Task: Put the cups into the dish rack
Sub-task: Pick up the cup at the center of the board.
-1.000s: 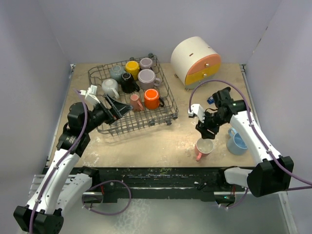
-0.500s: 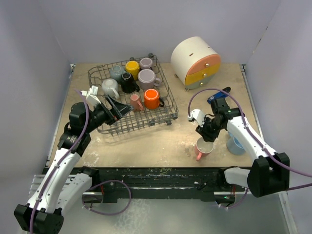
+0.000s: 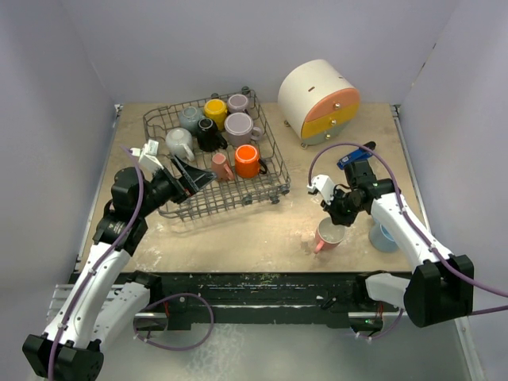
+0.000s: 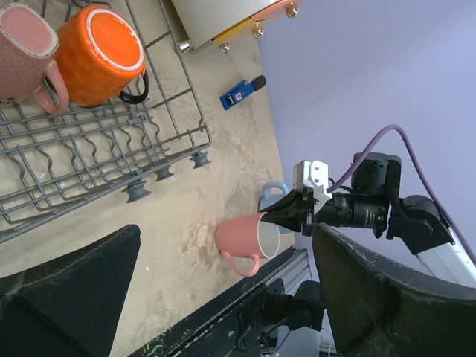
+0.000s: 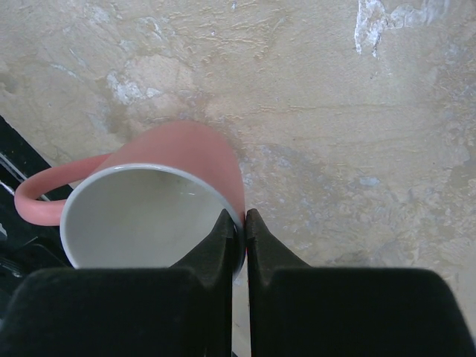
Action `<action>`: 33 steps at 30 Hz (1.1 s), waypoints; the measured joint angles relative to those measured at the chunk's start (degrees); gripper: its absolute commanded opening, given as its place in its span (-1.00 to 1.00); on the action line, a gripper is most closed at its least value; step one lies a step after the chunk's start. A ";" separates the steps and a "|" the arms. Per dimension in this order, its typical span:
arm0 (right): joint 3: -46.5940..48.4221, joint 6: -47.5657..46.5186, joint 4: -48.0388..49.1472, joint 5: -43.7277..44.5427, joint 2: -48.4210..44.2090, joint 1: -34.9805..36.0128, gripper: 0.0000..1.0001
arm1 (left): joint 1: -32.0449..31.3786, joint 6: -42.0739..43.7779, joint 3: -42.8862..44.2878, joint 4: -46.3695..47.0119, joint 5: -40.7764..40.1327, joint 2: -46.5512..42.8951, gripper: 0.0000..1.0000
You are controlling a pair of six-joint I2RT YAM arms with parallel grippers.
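Two-finger pinch: right gripper (image 5: pixel 244 223) shut on rim wall of pink ceramic mug (image 5: pixel 163 201), tabletop's front edge, likely for lifting | left gripper (image 3: pixel 194 178) wide open, empty, at near-left corner of grey wire dish rack (image 3: pixel 226 194)

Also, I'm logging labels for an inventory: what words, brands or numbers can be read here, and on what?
None can be read.
The small blue object near the drawer unit bears pale marks, too small to read.
The pink mug and the rack show no print.
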 measured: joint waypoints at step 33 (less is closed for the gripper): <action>17.03 1.51 -2.23 -10.62 -6.32 0.00 -1.00 | 0.00 -7.63 0.48 11.26 1.90 2.49 1.00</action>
